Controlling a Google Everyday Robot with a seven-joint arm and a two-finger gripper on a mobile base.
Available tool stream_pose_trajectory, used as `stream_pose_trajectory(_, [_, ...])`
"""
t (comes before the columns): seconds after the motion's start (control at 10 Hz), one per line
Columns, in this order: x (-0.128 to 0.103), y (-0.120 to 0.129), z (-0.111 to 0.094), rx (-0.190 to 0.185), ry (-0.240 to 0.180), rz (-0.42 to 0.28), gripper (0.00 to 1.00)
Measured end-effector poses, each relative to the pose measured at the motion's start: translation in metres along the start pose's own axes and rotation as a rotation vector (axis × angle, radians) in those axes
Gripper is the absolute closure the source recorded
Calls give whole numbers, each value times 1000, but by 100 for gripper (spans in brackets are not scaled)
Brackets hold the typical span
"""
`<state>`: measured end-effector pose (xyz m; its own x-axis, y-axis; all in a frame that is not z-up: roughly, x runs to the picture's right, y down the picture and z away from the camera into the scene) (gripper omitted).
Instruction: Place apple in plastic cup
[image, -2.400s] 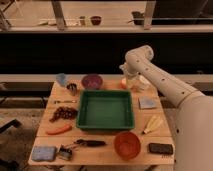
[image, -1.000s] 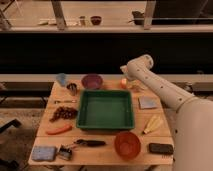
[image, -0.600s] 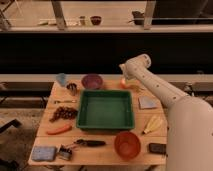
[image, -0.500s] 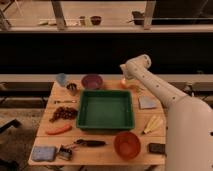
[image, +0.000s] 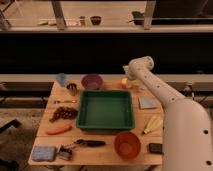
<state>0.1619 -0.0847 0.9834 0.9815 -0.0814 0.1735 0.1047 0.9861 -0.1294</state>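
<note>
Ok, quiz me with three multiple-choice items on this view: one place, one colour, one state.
1. Where is the pincer?
A. by the apple, at the back right of the table
B. at the front left corner
C. off to the far left

2. What colour is the tray?
A. red
B. green
C. blue

3. The plastic cup is:
A. tipped over
B. holding the apple
C. upright, with the apple outside it

Answers:
1. A, it sits right beside the apple.
2. B, its walls and floor are green.
3. C, it stands at the back left, with the apple far to its right.
</note>
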Motion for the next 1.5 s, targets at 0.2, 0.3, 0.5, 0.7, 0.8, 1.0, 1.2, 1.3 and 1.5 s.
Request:
stream_pose_trajectory(0.2, [0, 5, 6, -18, -14, 26, 20])
stream_pose_trajectory(0.3, [-3, 6, 8, -23, -18, 27, 20])
stream_pose_trajectory(0.5, [-7, 10, 14, -42, -26, 23, 20])
stream_pose_trajectory(0.7, [-7, 14, 18, -59, -22, 7, 20])
stream_pose_trajectory(0.8, [-7, 16, 21, -68, -21, 0, 20])
stream_pose_trajectory(1.0, [-8, 20, 26, -85, -22, -6, 20])
stream_pose_trajectory(1.2, [-7, 24, 28, -99, -24, -8, 20])
stream_pose_trajectory(1.3, [-6, 25, 29, -104, -25, -8, 20])
stream_pose_trajectory(1.5, [-6, 27, 30, -111, -30, -7, 20])
